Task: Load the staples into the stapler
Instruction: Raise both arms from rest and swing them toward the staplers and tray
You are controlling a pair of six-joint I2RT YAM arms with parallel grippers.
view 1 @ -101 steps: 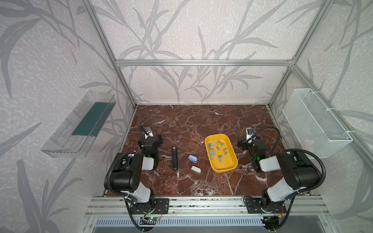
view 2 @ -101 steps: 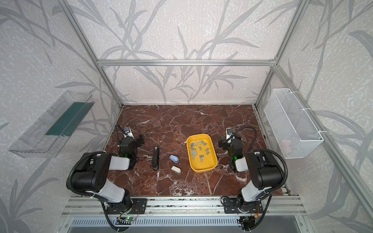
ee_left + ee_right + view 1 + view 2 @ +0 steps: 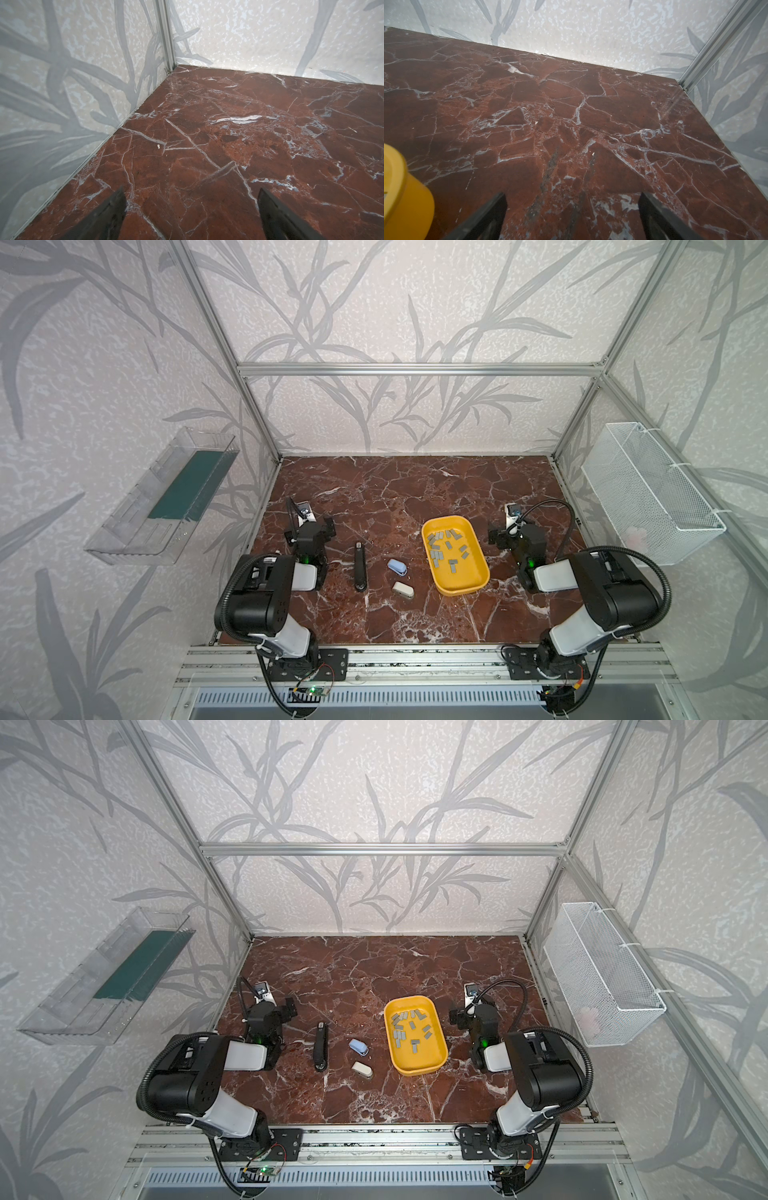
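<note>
Several small grey staples (image 3: 448, 546) (image 3: 411, 1028) lie loose in a yellow tray (image 3: 459, 592) (image 3: 419, 1071) right of the middle in both top views. A long black stapler (image 3: 360, 567) (image 3: 320, 1047) lies shut on the marble, left of a small blue stapler (image 3: 397, 566) (image 3: 358, 1047) and a small white stapler (image 3: 402, 590) (image 3: 362, 1070). My left gripper (image 3: 310, 527) (image 3: 271, 1011) (image 3: 191, 190) stands open and empty over bare marble, left of the black stapler. My right gripper (image 3: 515, 529) (image 3: 473, 1013) (image 3: 572, 193) is open and empty just right of the tray.
A clear plastic bin (image 3: 166, 497) hangs on the left wall and a white wire basket (image 3: 652, 493) on the right wall. Aluminium frame posts stand at the back corners. The tray's corner (image 3: 404, 187) shows in the right wrist view.
</note>
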